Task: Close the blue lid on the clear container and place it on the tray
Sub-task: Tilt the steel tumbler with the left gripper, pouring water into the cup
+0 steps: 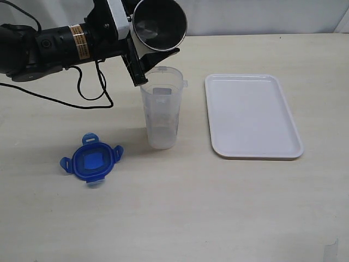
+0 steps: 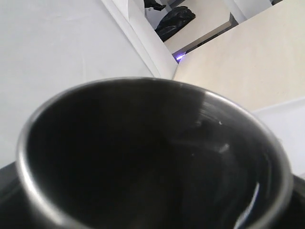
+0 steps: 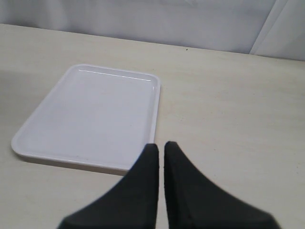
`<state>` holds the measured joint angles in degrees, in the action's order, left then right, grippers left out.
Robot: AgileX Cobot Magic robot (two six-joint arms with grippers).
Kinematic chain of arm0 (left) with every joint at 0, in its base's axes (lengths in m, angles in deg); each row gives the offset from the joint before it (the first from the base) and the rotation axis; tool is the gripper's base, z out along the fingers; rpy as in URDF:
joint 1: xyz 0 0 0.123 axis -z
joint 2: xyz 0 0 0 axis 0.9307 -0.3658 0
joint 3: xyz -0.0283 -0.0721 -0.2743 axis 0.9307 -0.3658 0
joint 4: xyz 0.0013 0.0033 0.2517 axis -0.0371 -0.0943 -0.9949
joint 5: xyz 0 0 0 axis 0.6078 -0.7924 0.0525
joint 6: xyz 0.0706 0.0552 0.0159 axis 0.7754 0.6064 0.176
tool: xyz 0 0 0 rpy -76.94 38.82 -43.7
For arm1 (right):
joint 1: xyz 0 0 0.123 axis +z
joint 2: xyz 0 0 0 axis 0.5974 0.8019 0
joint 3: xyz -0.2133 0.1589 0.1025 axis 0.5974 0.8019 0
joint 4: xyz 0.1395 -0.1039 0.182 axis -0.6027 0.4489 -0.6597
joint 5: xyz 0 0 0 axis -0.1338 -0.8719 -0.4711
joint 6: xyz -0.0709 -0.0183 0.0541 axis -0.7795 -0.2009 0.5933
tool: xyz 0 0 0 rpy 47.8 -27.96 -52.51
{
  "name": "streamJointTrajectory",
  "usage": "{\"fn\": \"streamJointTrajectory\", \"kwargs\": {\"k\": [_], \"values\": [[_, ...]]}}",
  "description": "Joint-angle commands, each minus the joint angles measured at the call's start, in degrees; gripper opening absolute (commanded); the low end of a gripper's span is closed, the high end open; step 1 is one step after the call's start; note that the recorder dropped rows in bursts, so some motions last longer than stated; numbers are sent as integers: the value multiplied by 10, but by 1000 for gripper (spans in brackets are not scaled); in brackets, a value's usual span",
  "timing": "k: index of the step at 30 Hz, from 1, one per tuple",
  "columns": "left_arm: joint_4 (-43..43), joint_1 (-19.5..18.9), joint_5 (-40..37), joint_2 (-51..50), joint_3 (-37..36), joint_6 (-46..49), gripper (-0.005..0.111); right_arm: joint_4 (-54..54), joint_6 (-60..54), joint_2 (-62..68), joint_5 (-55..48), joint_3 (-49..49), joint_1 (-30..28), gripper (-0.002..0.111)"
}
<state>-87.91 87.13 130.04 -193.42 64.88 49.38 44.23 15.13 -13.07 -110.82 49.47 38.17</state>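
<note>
The clear container (image 1: pixel 161 109) stands upright and uncovered at the table's middle. The blue lid (image 1: pixel 91 159) lies flat on the table, apart from the container, toward the front left. To the container's right lies the white tray (image 1: pixel 253 114), bare; the right wrist view shows the tray (image 3: pixel 90 109) too. My left gripper (image 1: pixel 153 58) hovers just over the container's rim, shut on a grey steel cup (image 1: pixel 160 24) tipped on its side. That cup (image 2: pixel 152 157) fills the left wrist view and hides the fingers. My right gripper (image 3: pixel 161 145) is shut and empty, well away from the tray.
The left arm (image 1: pixel 49 43) and its black cable (image 1: pixel 90 90) stretch across the table's back left. A wall runs behind the table's far edge (image 3: pixel 143 43).
</note>
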Motion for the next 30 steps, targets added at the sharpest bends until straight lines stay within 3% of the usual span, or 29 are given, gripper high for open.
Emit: {"fn": "streamJointTrajectory", "kwargs": {"k": [1,30], "values": [[25,0,43,14,10,21,0,-4,2,-2,2,1,-1,4],[25,0,43,14,10,89,0,-4,2,-2,2,1,-1,4]]}}
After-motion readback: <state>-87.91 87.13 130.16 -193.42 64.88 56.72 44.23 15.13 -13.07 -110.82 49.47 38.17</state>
